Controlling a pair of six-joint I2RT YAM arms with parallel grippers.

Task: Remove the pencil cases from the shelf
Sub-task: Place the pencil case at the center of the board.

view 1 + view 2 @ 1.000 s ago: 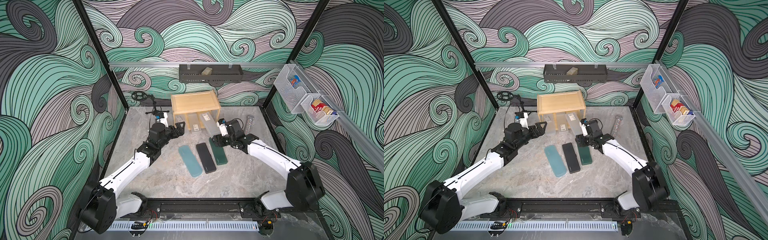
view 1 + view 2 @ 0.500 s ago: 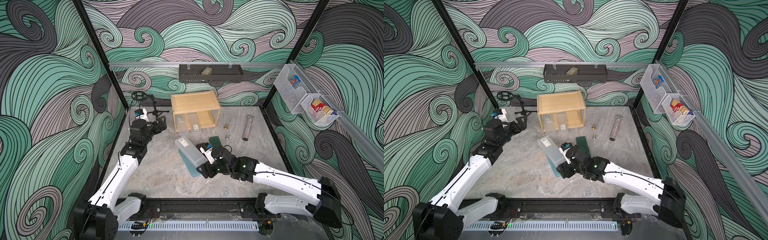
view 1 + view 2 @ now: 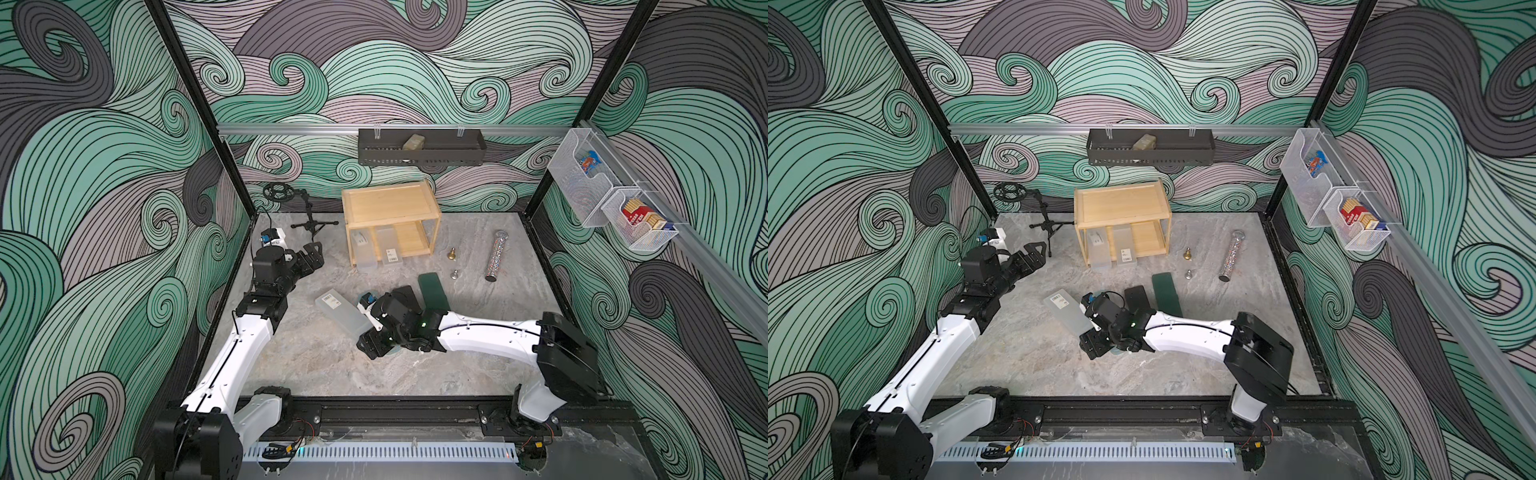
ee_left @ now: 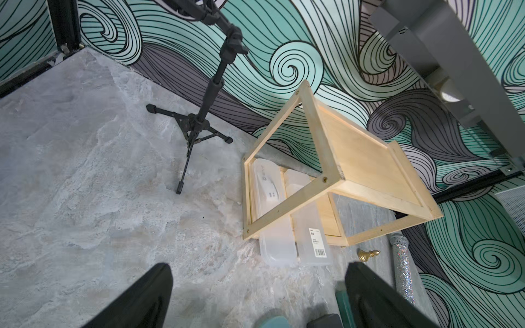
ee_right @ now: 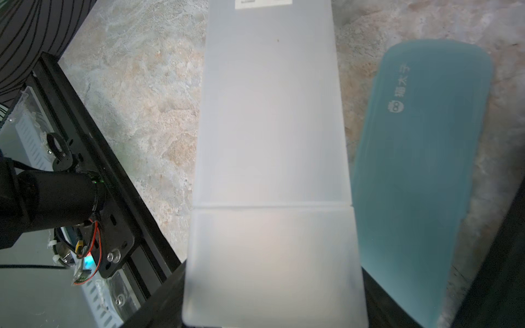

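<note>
Right pincer [image 5: 272, 286]: clenched on the near end of a frosted translucent oblong plastic pencil case [image 5: 270, 136], one finger against each long side. The case runs straight out ahead of the jaws, its white sticker at the far end. I cannot tell whether it rests on the grey marble-look tabletop [image 3: 316, 365] or sits just above it.

Just beside one finger lies a light teal-blue opaque oblong case [image 5: 420, 170], flat on the marble. Farther out on that side are a black oblong case [image 3: 1137, 296] and a dark green oblong case [image 3: 1166, 291], side by side and partly under the forearm.

Left pincer [image 4: 258, 272]: released, fingers spread wide, nothing between them. Ahead of it, well apart, stands the light wooden two-tier shelf [image 4: 366, 167]. On its lower tier are a round-cornered frosted case [image 4: 270, 204] and, just beside it, a square-cornered frosted case with a barcode sticker [image 4: 309, 227]. Both ends stick out past the front edge towards this pincer.
</note>
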